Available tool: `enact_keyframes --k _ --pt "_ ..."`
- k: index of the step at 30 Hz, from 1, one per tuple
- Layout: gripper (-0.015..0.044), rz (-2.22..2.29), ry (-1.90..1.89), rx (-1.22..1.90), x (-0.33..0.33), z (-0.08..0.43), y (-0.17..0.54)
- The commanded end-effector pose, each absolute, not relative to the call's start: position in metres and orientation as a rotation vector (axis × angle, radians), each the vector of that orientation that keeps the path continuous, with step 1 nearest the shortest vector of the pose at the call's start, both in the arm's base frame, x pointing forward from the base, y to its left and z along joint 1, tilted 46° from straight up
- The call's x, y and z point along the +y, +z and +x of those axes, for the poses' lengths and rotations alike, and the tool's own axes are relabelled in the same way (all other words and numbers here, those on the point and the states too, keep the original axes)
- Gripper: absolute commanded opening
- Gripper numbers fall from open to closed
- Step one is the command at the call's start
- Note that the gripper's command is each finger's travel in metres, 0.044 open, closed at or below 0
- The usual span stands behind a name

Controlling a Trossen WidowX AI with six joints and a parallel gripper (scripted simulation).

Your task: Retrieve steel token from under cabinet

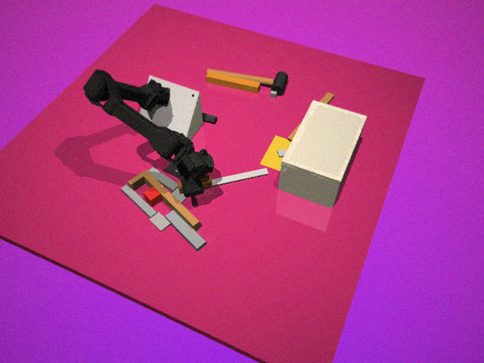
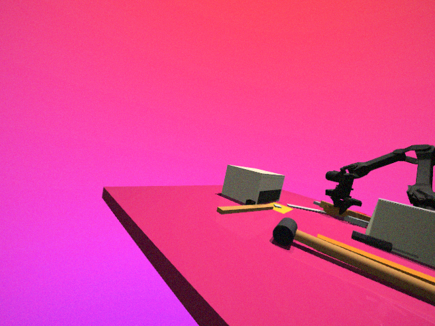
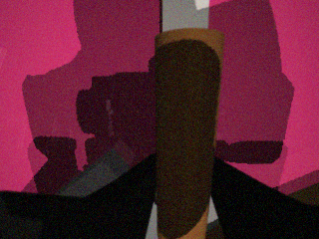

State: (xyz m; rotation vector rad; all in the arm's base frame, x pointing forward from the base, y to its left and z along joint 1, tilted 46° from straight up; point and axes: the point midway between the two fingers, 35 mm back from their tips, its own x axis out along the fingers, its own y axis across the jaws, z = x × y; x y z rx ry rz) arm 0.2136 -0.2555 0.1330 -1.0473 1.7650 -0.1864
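Note:
The steel token (image 1: 281,153) (image 2: 277,206) lies on the yellow marked area (image 1: 269,156) (image 2: 283,210), towards its cabinet side; its far edge may be hidden in the top view. The cabinet (image 1: 324,141) (image 2: 242,184) stands right behind that area. My gripper (image 1: 196,185) (image 2: 341,208) (image 3: 181,160) is shut on the wooden handle (image 3: 187,124) of a flat-bladed tool. The tool's pale blade (image 1: 240,177) (image 2: 305,208) (image 3: 184,15) points towards the cabinet, its tip short of the yellow area and apart from the token.
A wooden bar (image 1: 328,97) (image 2: 242,208) lies beside the cabinet, its end near the yellow area. Near my gripper lie a wooden hooked piece (image 1: 183,211), a red block (image 1: 152,195) and grey bars (image 1: 187,230). A mallet (image 1: 280,82) (image 2: 285,231) and a white wedge (image 1: 178,103) stand further off.

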Motion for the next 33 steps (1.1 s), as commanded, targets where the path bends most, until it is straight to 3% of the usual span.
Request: enact_keyframes --k 1,33 --pt "0.0000 -1.037 -0.182 1.773 -0.2585 0.2046 0.1321" --pt "0.0000 -1.042 -0.177 1.775 -0.2614 0.2029 0.1278"
